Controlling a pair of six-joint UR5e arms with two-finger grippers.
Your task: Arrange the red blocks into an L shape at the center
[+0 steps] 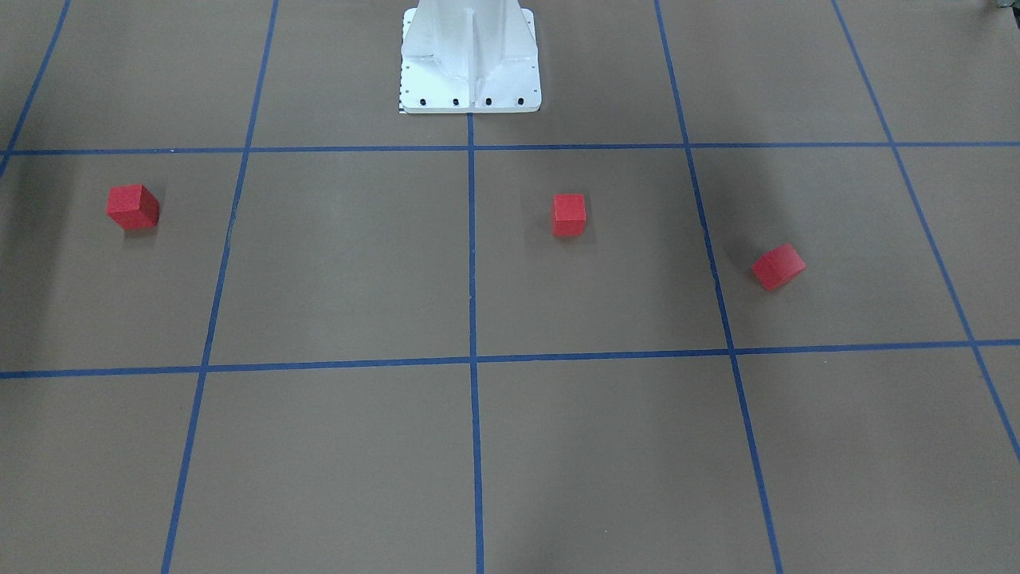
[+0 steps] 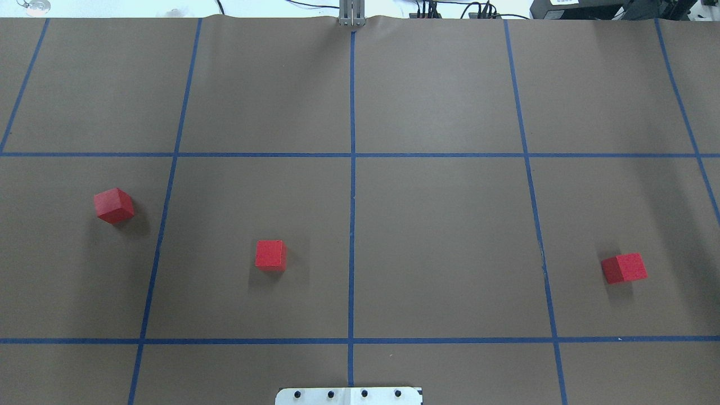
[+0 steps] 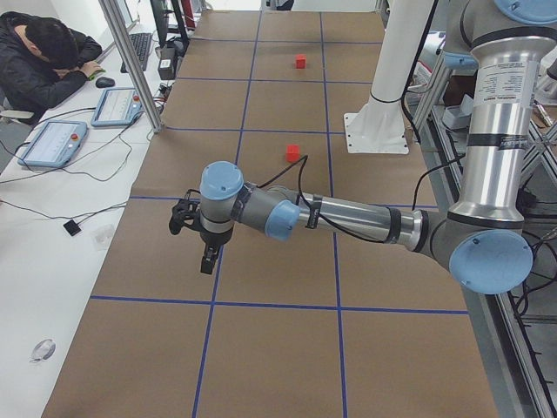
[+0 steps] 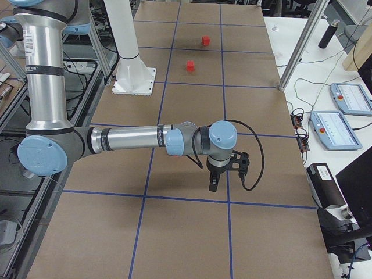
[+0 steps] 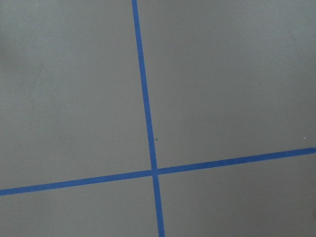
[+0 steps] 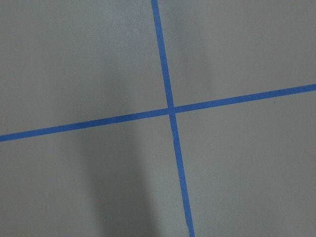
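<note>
Your red cubes (image 2: 270,255) sit well apart, untouched; left gripper (image 3: 207,259) and right gripper (image 4: 213,183) hover toward opposite desk ends, apparently parked, jaws open.

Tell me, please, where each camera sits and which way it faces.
Front-facing: across the table, facing the robot, down; white base, red blocks.
Overhead: behind the robot, forward and down; base edge, same blocks mirrored.
Left: table's left end; near left arm, left pincer.
Right: table's right end; near right arm, right pincer.
Left wrist: down at tape crossing; no body.
Right wrist: another crossing.
</note>
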